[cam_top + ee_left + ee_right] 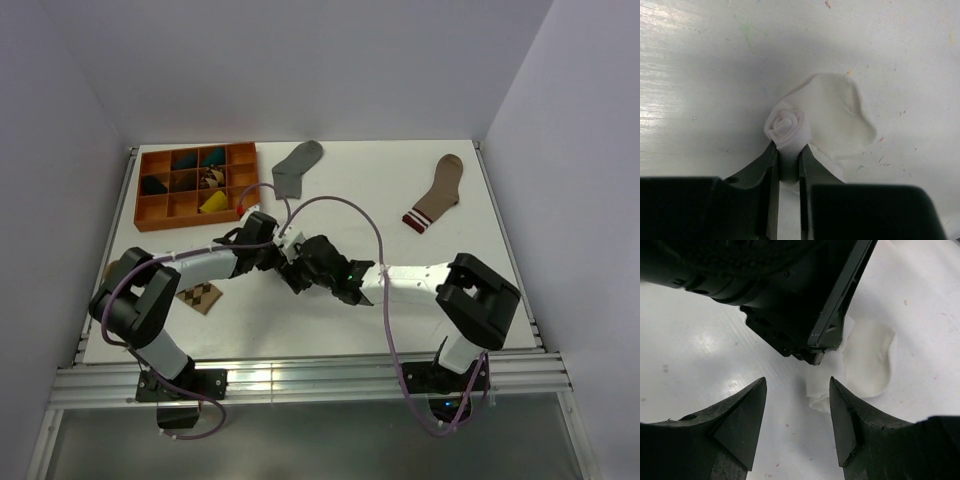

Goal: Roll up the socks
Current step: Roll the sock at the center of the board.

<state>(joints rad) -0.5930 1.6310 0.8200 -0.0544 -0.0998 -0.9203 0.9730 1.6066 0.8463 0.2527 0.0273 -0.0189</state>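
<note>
The white sock (835, 115) lies on the table, partly rolled into a spiral at one end. My left gripper (788, 150) is shut on that rolled end. My right gripper (797, 385) is open and empty just in front of the sock (867, 360), facing the left gripper (810, 335). In the top view both grippers meet at the table's middle, left (287, 258) and right (308, 262), and hide the white sock. The grey sock (298, 165) lies flat at the back centre. The black sock is not in view.
An orange compartment tray (150, 215) with several rolled items stands at the back left. A brown sock with a striped cuff (437, 192) lies at the back right. A diamond-patterned sock (200, 297) lies under the left arm.
</note>
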